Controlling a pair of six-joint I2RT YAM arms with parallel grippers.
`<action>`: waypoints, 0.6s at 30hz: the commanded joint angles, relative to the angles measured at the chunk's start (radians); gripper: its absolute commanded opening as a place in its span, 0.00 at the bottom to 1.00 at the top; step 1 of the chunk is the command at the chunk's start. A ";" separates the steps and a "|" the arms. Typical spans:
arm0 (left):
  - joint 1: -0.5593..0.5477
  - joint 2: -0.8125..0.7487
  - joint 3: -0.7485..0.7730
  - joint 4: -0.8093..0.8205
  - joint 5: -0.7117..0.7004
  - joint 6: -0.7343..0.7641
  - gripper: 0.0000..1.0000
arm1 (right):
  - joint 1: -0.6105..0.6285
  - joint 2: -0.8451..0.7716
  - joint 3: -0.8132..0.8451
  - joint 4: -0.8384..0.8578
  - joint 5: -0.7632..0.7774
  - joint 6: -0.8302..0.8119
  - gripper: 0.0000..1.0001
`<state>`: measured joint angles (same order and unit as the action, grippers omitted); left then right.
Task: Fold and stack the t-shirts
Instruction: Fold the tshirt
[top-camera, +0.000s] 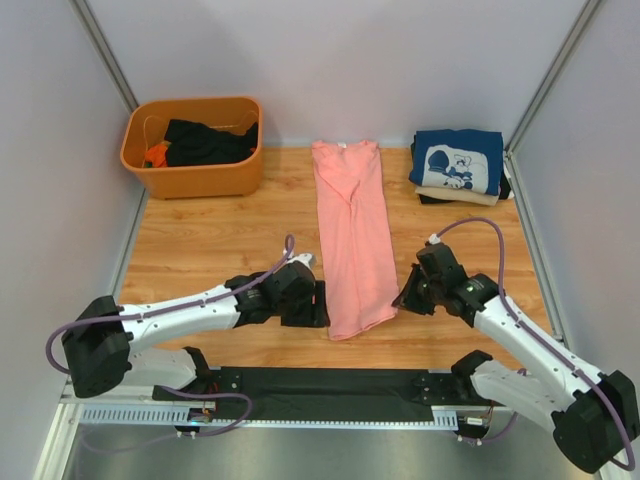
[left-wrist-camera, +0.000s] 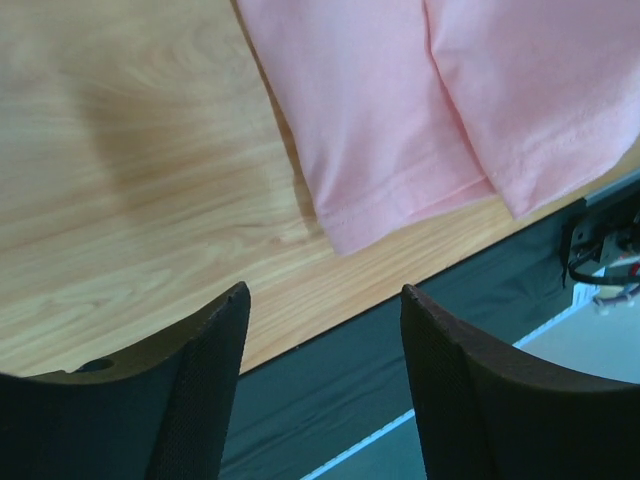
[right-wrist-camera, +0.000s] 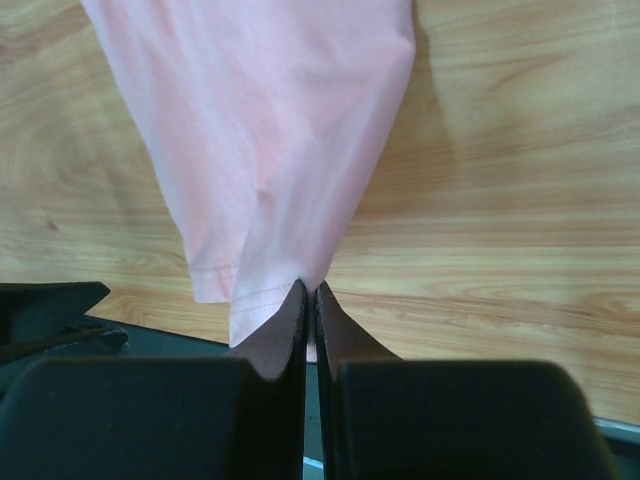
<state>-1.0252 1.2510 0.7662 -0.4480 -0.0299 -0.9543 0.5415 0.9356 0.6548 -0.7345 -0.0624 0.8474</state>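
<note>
Two arms are stretched over the wooden worktop (top-camera: 220, 240), one at each side of the near hem of the salmon-pink t-shirt (top-camera: 350, 240). The shirt is laid flat in the middle as a long narrow strip, its sides folded inward, collar at the far end and hem toward the arms.

The left end effector (top-camera: 318, 303) is placed just beside the hem's left corner. In the left wrist view its fingers (left-wrist-camera: 210, 380) are spread apart with nothing between them, and the pink hem is seen beyond them, untouched.

The right end effector (top-camera: 408, 298) is set at the hem's right corner. In the right wrist view its fingers (right-wrist-camera: 280, 340) are pressed together, and the corner of the pink cloth is drawn to a point and pinched at their tips.

An orange tub (top-camera: 200, 180) is stood at the far left corner, well apart from the shirt, with dark garments (top-camera: 205, 142) heaped inside. At the far right, a folded navy t-shirt (top-camera: 458, 160) with a white cartoon print is stacked on a beige t-shirt (top-camera: 462, 194), with dark cloth showing beneath. A black strip (top-camera: 320, 385) is fixed along the near edge between the arm bases. Pale walls enclose the worktop on three sides. Nothing is placed between either end effector and the pink hem.
</note>
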 joint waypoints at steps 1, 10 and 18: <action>-0.026 0.005 -0.077 0.221 0.084 -0.012 0.70 | -0.003 -0.032 -0.079 0.037 -0.008 0.010 0.00; -0.081 0.175 -0.100 0.361 0.105 -0.092 0.65 | -0.003 -0.115 -0.182 0.049 -0.028 0.022 0.00; -0.096 0.281 -0.110 0.348 0.031 -0.169 0.49 | -0.002 -0.126 -0.208 0.049 -0.027 0.018 0.00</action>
<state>-1.1118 1.4925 0.6636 -0.1207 0.0517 -1.0817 0.5415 0.8234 0.4534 -0.7166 -0.0875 0.8604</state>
